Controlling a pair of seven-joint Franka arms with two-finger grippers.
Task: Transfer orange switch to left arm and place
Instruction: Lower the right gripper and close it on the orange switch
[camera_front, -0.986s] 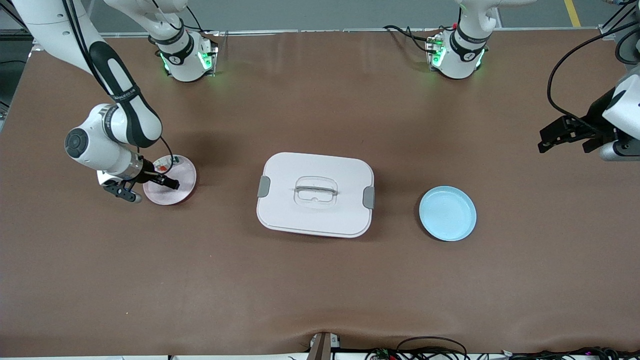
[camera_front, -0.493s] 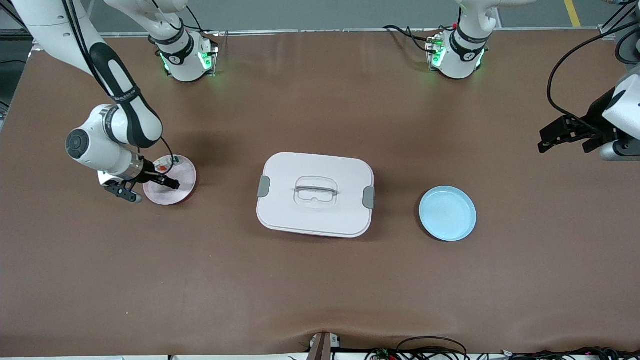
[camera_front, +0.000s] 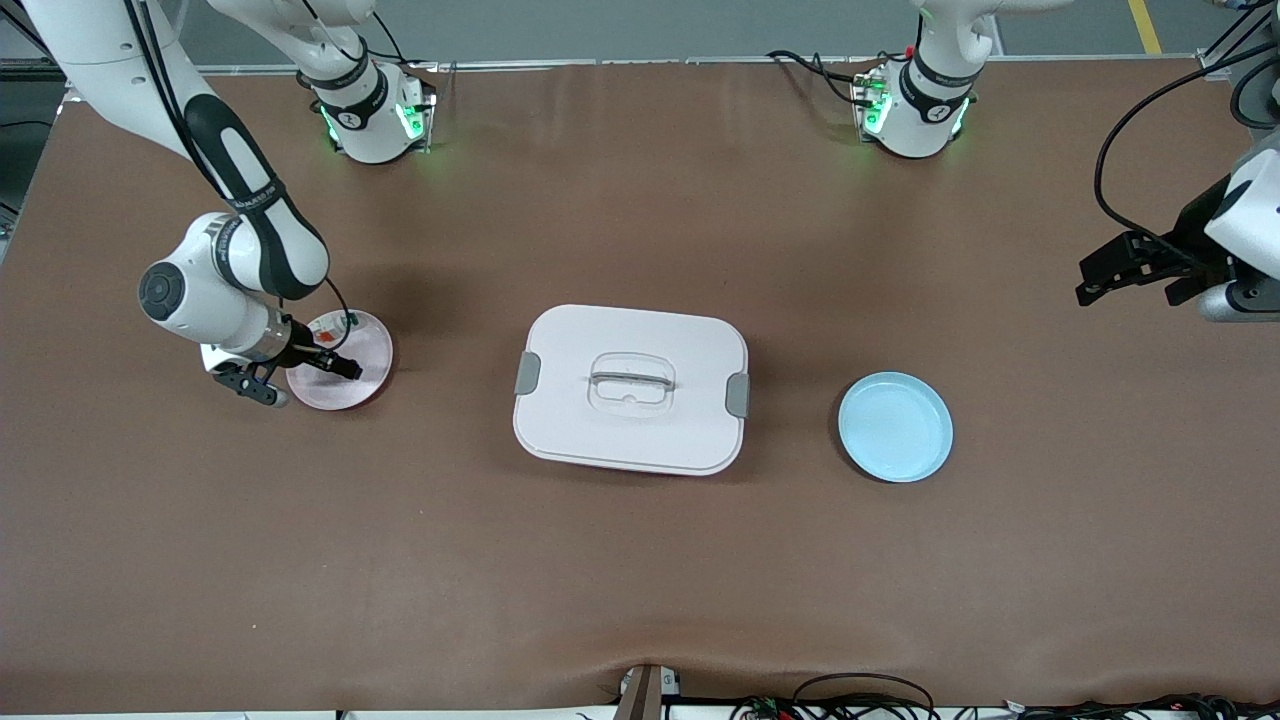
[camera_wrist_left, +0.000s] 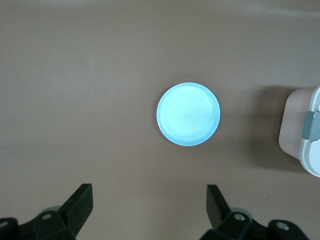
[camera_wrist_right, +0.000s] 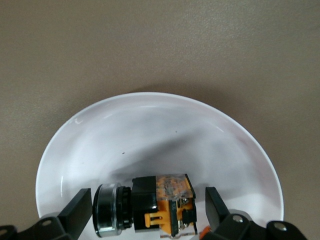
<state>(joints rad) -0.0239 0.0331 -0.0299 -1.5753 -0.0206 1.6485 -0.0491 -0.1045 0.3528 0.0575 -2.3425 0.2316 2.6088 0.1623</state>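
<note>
The right gripper (camera_front: 300, 372) is low over the pink plate (camera_front: 352, 385) at the right arm's end of the tabletop (camera_front: 640, 560), fingers spread around the orange switch (camera_wrist_right: 150, 205) lying in that plate, not clamping it. The box (camera_front: 631, 388) sits mid-tabletop. The blue plate (camera_front: 895, 427) lies beside it. The left gripper (camera_front: 1125, 268) waits, fingers apart, holding nothing.

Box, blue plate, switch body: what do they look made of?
Box: looks like matte white plastic, with grey latches and a clear recessed handle. Blue plate: smooth pale blue, faint sheen; plastic or glazed ceramic, can't tell which. Orange switch: black and orange moulded plastic body with a shiny, metal-looking ring at one end, lying in the white plate between the right claw's open fingers.
</note>
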